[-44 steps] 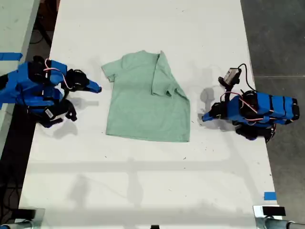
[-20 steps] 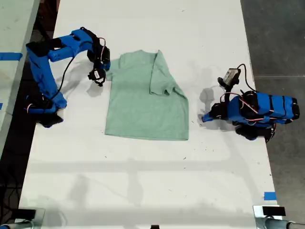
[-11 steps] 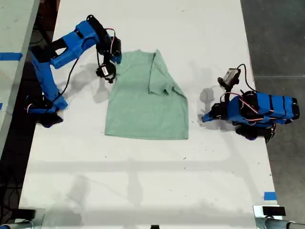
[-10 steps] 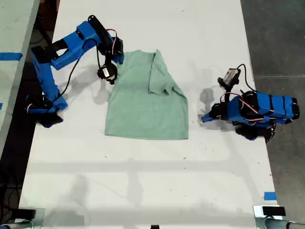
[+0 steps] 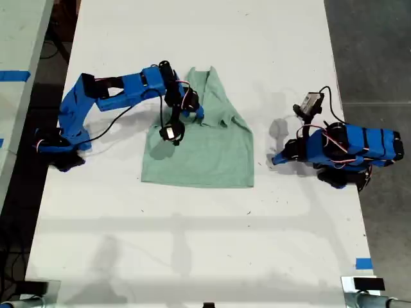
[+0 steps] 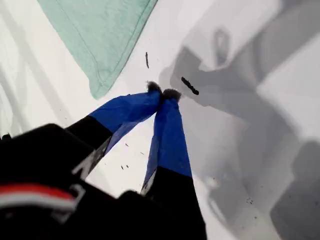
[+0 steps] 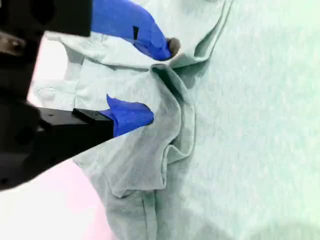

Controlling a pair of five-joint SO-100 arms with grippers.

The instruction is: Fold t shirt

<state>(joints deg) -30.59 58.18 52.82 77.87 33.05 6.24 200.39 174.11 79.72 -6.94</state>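
Observation:
The pale mint-green t shirt (image 5: pixel 205 157) lies flat on the white table (image 5: pixel 192 244). Both sides are folded in over its middle. My second gripper (image 5: pixel 196 113) reaches over the shirt's upper middle from the exterior view's left. In the second wrist view my second gripper (image 7: pixel 157 80) has its jaws apart, with a bunched fold and hem of the t shirt (image 7: pixel 250 125) between the fingertips (image 7: pixel 135 115). My first gripper (image 5: pixel 276 158) rests low on the table at the exterior view's right, just off the shirt. In the first wrist view my first gripper (image 6: pixel 162 91) is shut on nothing, a corner of the t shirt (image 6: pixel 100 35) just beyond it.
Blue tape (image 5: pixel 363 263) marks the table's near edge at the exterior view's right. A second pale table (image 5: pixel 16 38) with blue tape stands at the exterior view's left. Dark floor (image 5: pixel 372 51) borders the table at the exterior view's right.
The second arm rose from its folded rest, swung to the shirt's sleeve, then moved toward the exterior view's right over the shirt, bringing that sleeve in over the middle. The first arm stayed still.

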